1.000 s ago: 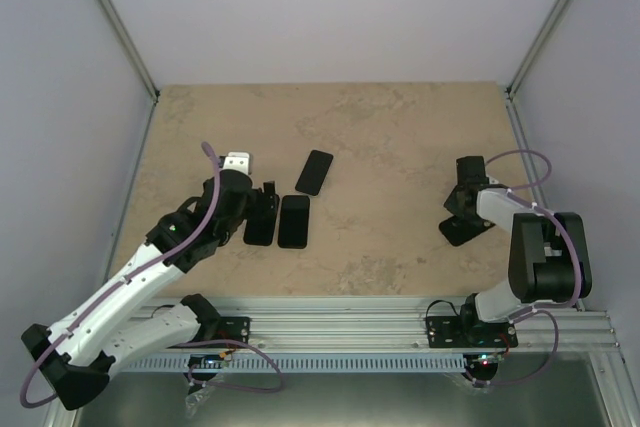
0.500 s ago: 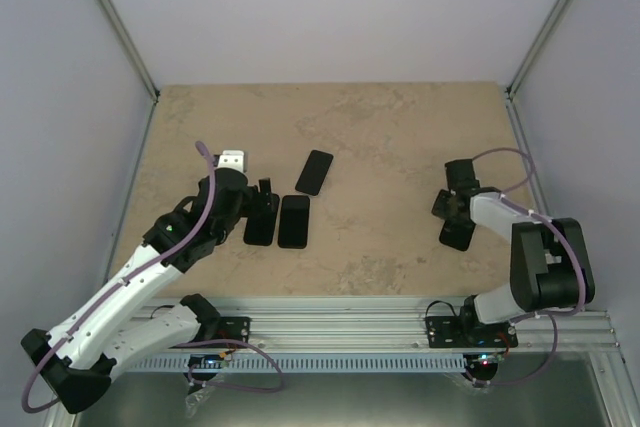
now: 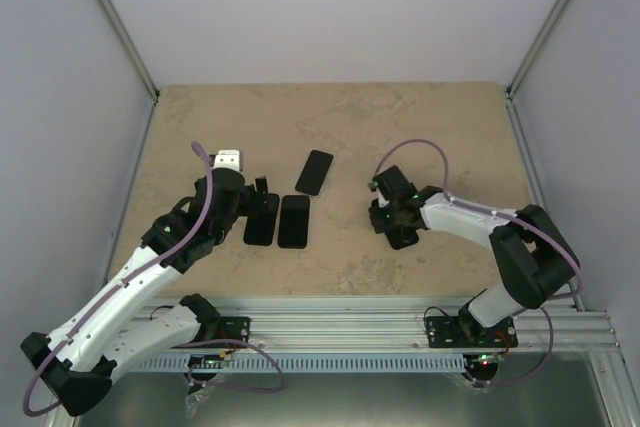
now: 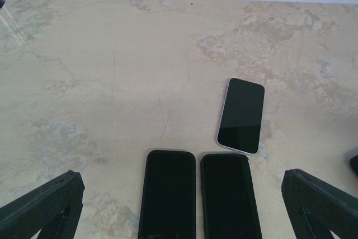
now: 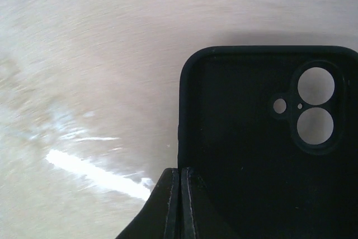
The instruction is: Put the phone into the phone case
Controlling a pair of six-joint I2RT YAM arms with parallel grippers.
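phone case (image 5: 263, 155): matte black, rounded, round cutouts | table (image 4: 112, 54): marbled beige

Beige marbled tabletop (image 3: 420, 127) fills mid-frame. Plain grey walls (image 3: 330, 7) up top. Aluminium rail (image 3: 340, 322) spans the bottom.

table (image 3: 400, 127): matt marbled stone-look | phone (image 4: 241, 115): glossy glass face | phone case (image 5: 263, 149): matt black plastic
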